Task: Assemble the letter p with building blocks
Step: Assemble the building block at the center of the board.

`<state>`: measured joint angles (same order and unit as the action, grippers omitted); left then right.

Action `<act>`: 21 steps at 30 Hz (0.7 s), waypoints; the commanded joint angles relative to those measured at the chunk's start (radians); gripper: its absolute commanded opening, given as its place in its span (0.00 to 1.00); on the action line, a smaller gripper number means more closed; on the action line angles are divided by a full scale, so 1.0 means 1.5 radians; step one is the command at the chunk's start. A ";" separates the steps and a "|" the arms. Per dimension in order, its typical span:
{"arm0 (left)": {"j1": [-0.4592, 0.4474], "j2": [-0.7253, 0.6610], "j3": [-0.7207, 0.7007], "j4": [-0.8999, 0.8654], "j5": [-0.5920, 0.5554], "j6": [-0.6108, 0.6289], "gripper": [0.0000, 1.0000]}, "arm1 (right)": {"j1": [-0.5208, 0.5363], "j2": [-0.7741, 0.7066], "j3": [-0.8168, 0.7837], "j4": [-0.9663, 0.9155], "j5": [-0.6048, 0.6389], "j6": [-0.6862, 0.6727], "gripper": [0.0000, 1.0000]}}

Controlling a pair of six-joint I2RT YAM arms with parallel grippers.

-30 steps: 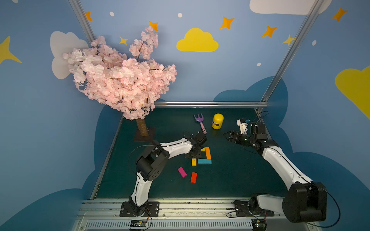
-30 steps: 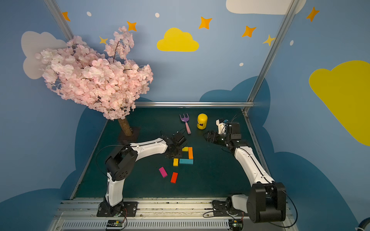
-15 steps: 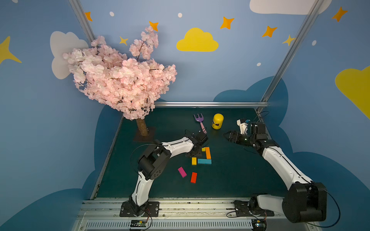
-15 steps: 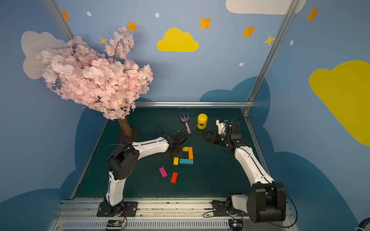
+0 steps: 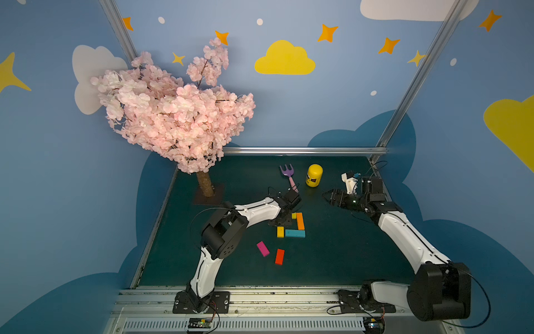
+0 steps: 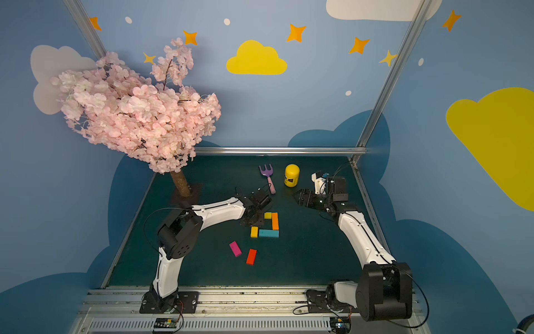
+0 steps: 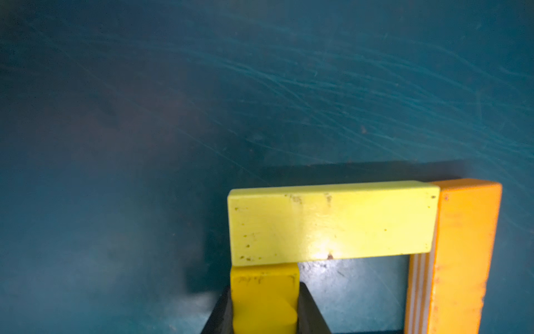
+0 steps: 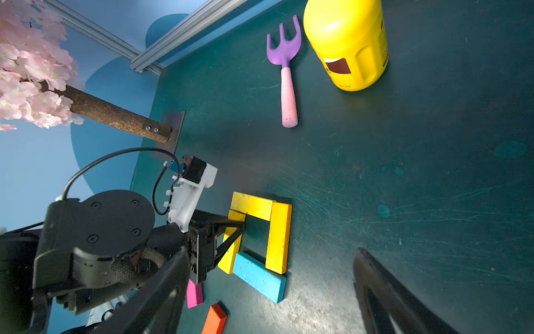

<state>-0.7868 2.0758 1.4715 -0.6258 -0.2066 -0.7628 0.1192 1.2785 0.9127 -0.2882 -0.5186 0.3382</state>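
Note:
In both top views the letter p stands as a square loop of blocks: one yellow block (image 5: pixel 294 215) at the back, an orange block (image 5: pixel 300 221) on the right, a teal block (image 5: pixel 295 233) in front, a second yellow block (image 5: pixel 280 232) on the left. My left gripper (image 5: pixel 284 223) is shut on that second yellow block (image 7: pixel 264 300), whose end touches the back yellow block (image 7: pixel 332 224). A magenta block (image 5: pixel 263 248) and a red block (image 5: pixel 279 256) lie loose nearer the front. My right gripper (image 5: pixel 326 195) hovers open to the loop's back right, holding nothing.
A purple toy rake (image 5: pixel 287 173) and a yellow jar (image 5: pixel 314 175) stand behind the loop. The pink blossom tree's trunk (image 5: pixel 205 185) rises at the back left. A metal rail (image 5: pixel 303 151) closes the back of the green table (image 5: pixel 332 254).
The left arm's elbow has shifted very slightly while its gripper stays shut on the yellow block. The right arm and the other blocks have not moved.

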 commanded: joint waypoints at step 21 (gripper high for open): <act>-0.007 -0.136 -0.104 0.008 -0.094 0.027 1.00 | 0.055 -0.016 -0.009 -0.026 0.014 -0.020 0.89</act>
<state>-0.7944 1.9610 1.3254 -0.5762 -0.2806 -0.7513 0.1543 1.2785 0.9096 -0.2943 -0.5159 0.3340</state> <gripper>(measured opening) 0.995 0.887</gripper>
